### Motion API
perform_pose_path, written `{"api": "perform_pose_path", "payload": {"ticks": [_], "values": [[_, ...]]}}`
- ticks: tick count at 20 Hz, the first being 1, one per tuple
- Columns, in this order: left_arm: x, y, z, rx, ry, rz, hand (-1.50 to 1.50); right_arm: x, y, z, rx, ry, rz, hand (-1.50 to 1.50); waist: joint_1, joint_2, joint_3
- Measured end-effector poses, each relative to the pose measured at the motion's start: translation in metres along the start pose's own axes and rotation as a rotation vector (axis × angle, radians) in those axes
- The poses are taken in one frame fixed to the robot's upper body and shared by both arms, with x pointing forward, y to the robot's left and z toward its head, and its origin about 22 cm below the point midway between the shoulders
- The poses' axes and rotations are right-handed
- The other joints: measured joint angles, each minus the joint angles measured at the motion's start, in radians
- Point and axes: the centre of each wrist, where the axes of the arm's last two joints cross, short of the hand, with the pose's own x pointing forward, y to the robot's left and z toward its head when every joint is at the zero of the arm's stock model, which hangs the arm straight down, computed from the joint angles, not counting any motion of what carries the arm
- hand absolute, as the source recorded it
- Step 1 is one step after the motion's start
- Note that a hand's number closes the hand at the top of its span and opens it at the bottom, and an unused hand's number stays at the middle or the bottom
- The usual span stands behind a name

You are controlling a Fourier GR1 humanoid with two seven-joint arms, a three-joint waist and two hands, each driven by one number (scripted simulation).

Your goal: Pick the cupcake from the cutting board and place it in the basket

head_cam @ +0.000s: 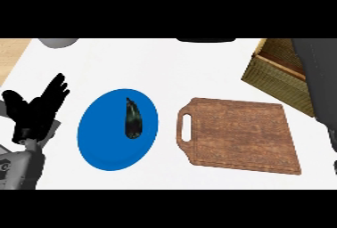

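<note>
We get bright, even light across the white tabletop (197,67); shadows stay faint, just a soft grey patch beside the left hand (36,111).

- The basket (273,81) is cut off at the view's upper edge, and a grey forearm (320,84) hides its right side.
- At the desk's (197,67) far edge, a grey round thing (58,42) and a dark thing (206,40) show only as slivers, too little to name.

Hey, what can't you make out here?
Cupcake: nowhere in the head view; the cutting board is bare.
Right hand: out of frame, only its forearm shows at the right edge.
Basket inside: hidden by that forearm and the top edge.
Grey shape and black shape at the top: cut off.
</note>
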Motion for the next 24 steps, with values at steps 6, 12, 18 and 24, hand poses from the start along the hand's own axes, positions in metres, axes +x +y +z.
{"api": "perform_pose_path", "payload": {"ticks": [6, 12, 18, 24], "values": [[0.0, 0.0, 0.006, -0.002, 0.003, -0.001, 0.0, -0.043, 0.008, -0.014, -0.005, 0.017, -0.033, 1.5, 0.003, 0.0, 0.0], [-0.001, -0.006, 0.001, -0.005, 0.001, 0.004, 0.0, -0.084, 0.016, -0.027, -0.094, 0.114, -0.057, -1.5, 0.003, 0.003, 0.0], [-0.004, -0.006, 0.005, -0.001, 0.0, 0.001, 0.0, -0.11, 0.025, -0.039, -0.093, 0.145, -0.062, -1.5, 0.008, 0.002, 0.0], [0.002, -0.008, 0.003, -0.008, 0.0, 0.004, 0.0, -0.115, 0.023, -0.049, -0.111, 0.104, -0.138, -1.5, 0.009, 0.002, 0.0]]}}
